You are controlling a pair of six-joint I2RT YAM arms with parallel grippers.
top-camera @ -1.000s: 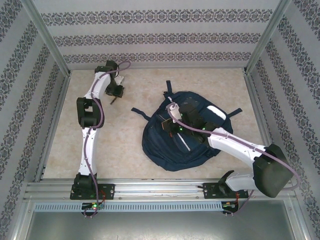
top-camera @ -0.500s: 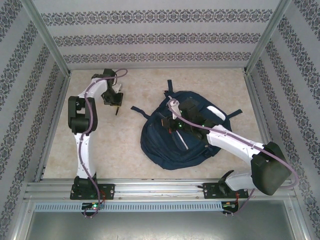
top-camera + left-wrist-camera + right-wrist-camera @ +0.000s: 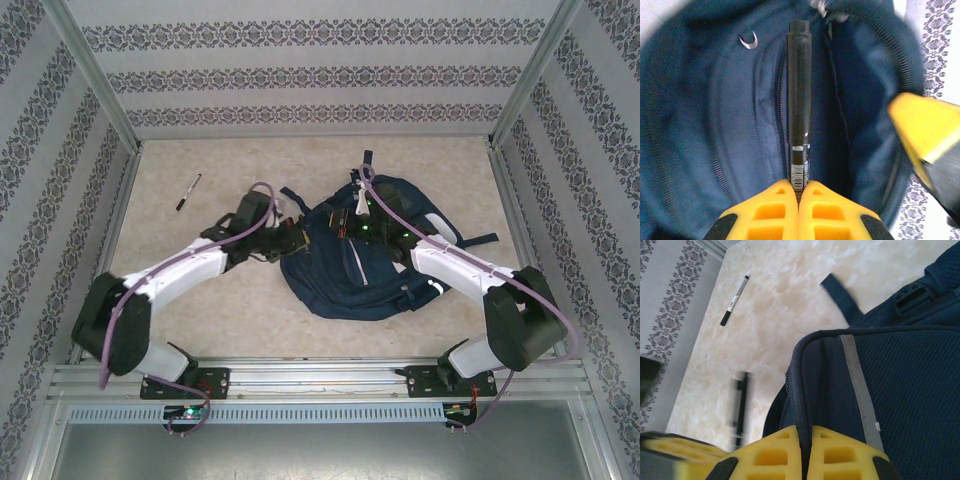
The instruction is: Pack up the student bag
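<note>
1. Student bag (image 3: pixel 365 272): navy fabric, lying flat on the table (image 3: pixel 200 300), just toward 3 o'clock of the table's centre. A dark strap (image 3: pixel 840 297) trails off it.
2. Right gripper (image 3: pixel 804 435): jaws clenched on the bag's rim (image 3: pixel 796 380), at the bag's 12 o'clock end in the top view. The rim stands raised off the table, so the mouth is judged held open.
3. Left gripper (image 3: pixel 799 187): jaws clamped on the barcode end of a black marker (image 3: pixel 799 95). In the top view it sits at the bag's 9 o'clock edge.
4. Marker, attitude: the barrel points straight away from the fingers, over the dark opening (image 3: pixel 817 150) between the zip lines. Whether its far tip touches the lining cannot be told.
5. Second pen (image 3: pixel 188 191): loose on the table toward 10 o'clock, well apart from the bag and both arms.
6. Step in hand (judgement): feeding the marker into the held-open compartment, with the marker not yet let go.
7. Next move (judgement):
   - Push the marker along its own axis, deeper into the opening.
   - Keep the rim pinched up with the right gripper.
   - Release only once the barrel is past the zip, since a tilted barrel could snag on the teeth.
8. Outstanding (judgement): the second pen remains to be fetched, so packing is partway done.
</note>
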